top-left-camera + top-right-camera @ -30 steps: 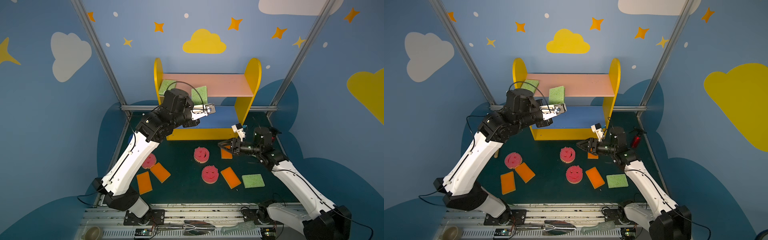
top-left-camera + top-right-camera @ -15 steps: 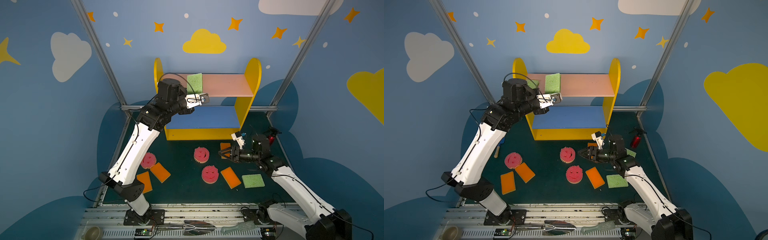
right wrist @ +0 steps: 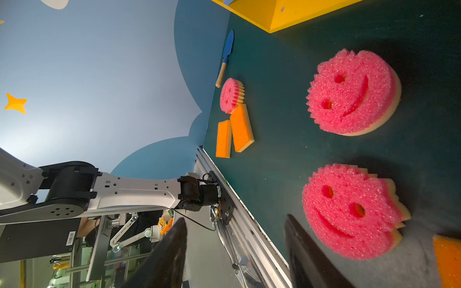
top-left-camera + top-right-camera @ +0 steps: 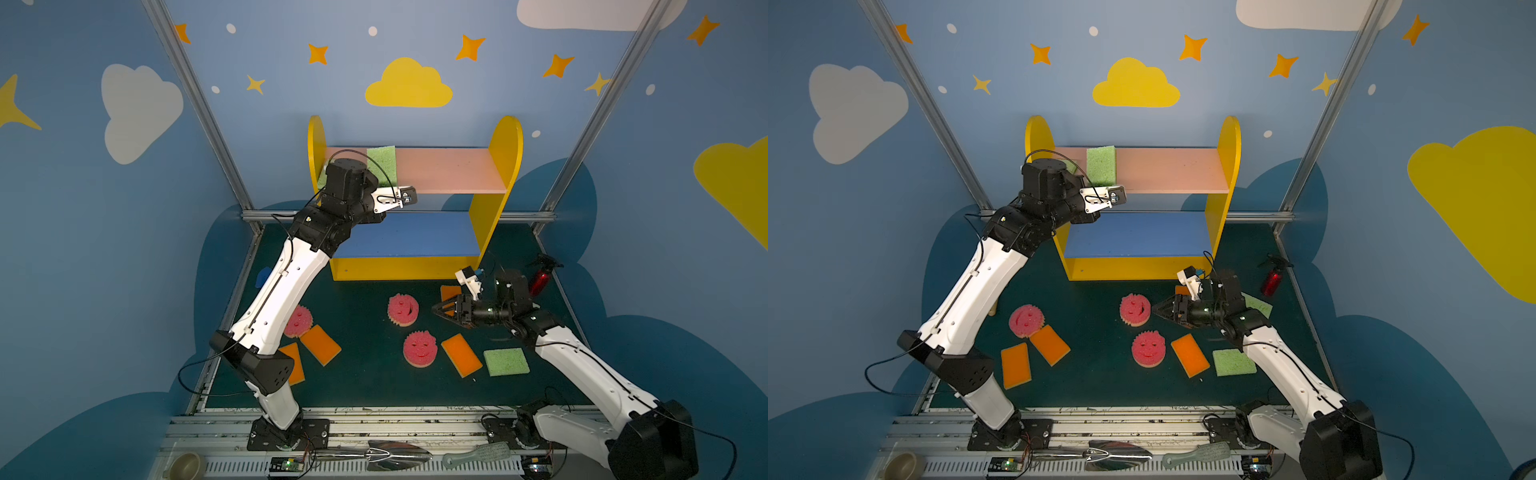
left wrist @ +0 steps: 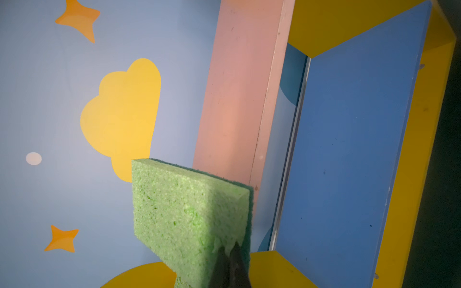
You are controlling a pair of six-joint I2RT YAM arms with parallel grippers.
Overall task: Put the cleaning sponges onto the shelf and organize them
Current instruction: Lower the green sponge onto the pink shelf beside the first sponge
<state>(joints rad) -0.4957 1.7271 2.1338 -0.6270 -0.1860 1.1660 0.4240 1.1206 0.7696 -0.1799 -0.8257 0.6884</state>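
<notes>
Left gripper (image 5: 230,251): clamped on green sponge (image 4: 381,165), which stands on edge over pink top board (image 4: 449,170), left end.
Right gripper (image 4: 436,309): jaws apart, empty; nearest smiley sponge (image 4: 402,309) at its nine o'clock.

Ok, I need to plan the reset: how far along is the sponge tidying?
Early. Done: one green sponge seems to lie on the shelf's pink top board, mostly hidden by the arm. In hand: the left gripper holds a second green sponge at that board. Left: nine on the mat, three pink, four orange, two green; the right gripper is open, empty.
</notes>
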